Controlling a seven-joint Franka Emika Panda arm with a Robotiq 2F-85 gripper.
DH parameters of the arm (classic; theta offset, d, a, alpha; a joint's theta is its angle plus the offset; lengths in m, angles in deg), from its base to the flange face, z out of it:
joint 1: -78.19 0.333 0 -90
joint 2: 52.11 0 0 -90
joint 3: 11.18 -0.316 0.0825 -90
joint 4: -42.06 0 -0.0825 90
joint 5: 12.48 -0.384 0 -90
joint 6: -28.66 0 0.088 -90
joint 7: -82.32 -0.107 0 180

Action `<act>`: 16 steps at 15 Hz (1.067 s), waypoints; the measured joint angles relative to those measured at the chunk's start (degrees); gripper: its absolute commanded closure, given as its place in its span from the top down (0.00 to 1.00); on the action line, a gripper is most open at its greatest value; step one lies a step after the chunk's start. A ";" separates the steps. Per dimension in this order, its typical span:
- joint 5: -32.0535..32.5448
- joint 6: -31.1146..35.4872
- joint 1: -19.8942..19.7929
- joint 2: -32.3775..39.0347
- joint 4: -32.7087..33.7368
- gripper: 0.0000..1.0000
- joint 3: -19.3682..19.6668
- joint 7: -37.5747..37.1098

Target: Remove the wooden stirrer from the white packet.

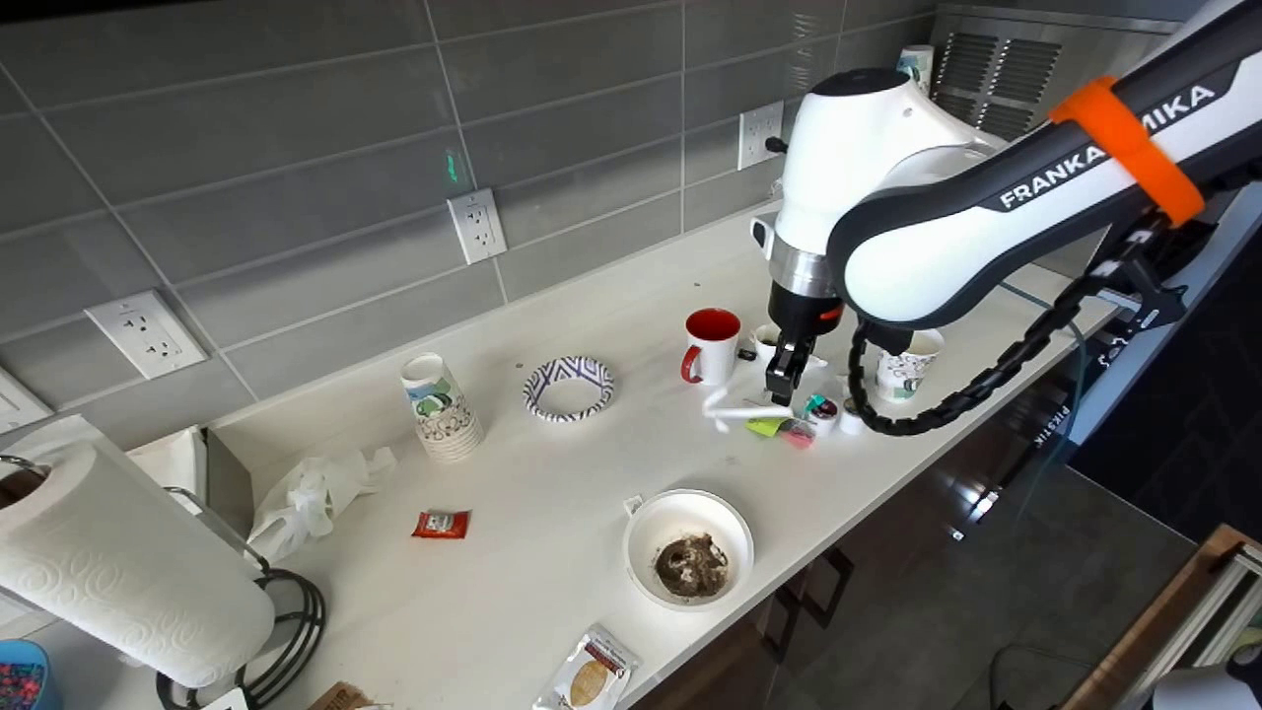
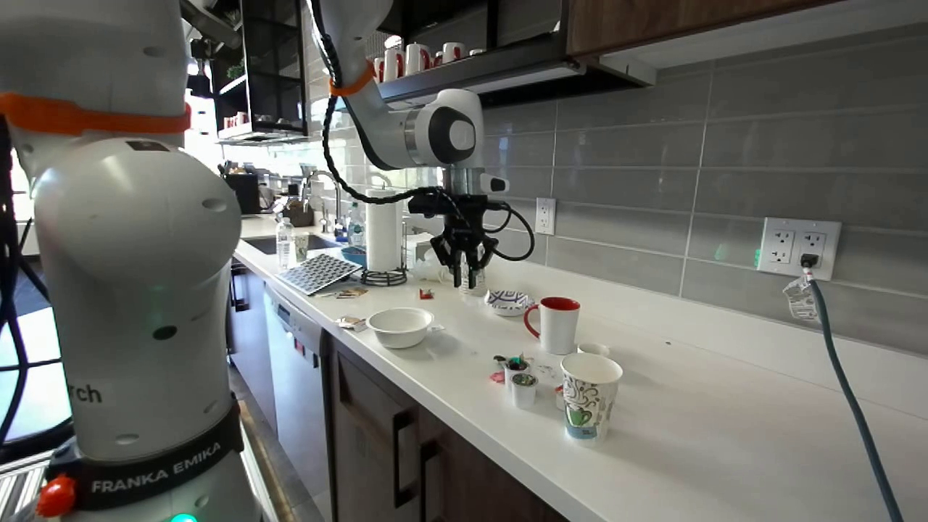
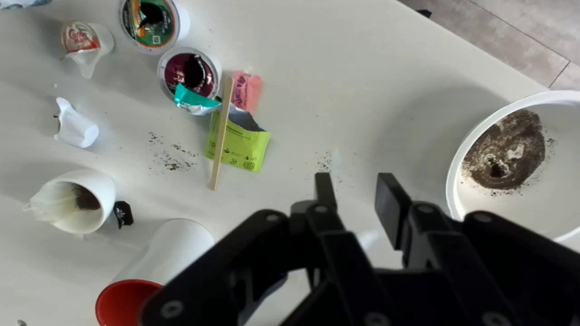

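Wooden stirrer (image 3: 221, 133): lying across the lime-green sachet (image 3: 247, 147) in the wrist view, at 10 o'clock from the gripper (image 3: 353, 194).
Stirrer axis: running from just past 12 o'clock to just past 6.
Upper end: pointing between the purple-lidded coffee pod (image 3: 179, 72) at 11 o'clock and the pink packet (image 3: 248, 93) at 1.
Lower end: reaching past the sachet's edge, pointing toward the red-lined mug (image 3: 179, 246) at 7 o'clock.
White packet (image 1: 754, 412): showing blurred just below the gripper in an exterior view, stretching roughly from 9 to 3 o'clock; leaving contact with the fingers (image 3: 390, 210) unclear.
Gripper: standing with jaws parted, leaving a visible gap.
White bowl (image 3: 559, 190): sitting at 3 o'clock from the gripper.
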 measured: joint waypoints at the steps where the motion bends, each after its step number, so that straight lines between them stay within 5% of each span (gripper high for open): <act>1: -0.81 0.16 0.00 0.10 0.01 0.71 0.00 0.67; 5: -3.19 0.21 0.04 0.09 0.13 0.99 -0.05 2.77; 16: -4.73 0.14 0.53 -5.13 -0.25 1.00 -1.26 1.00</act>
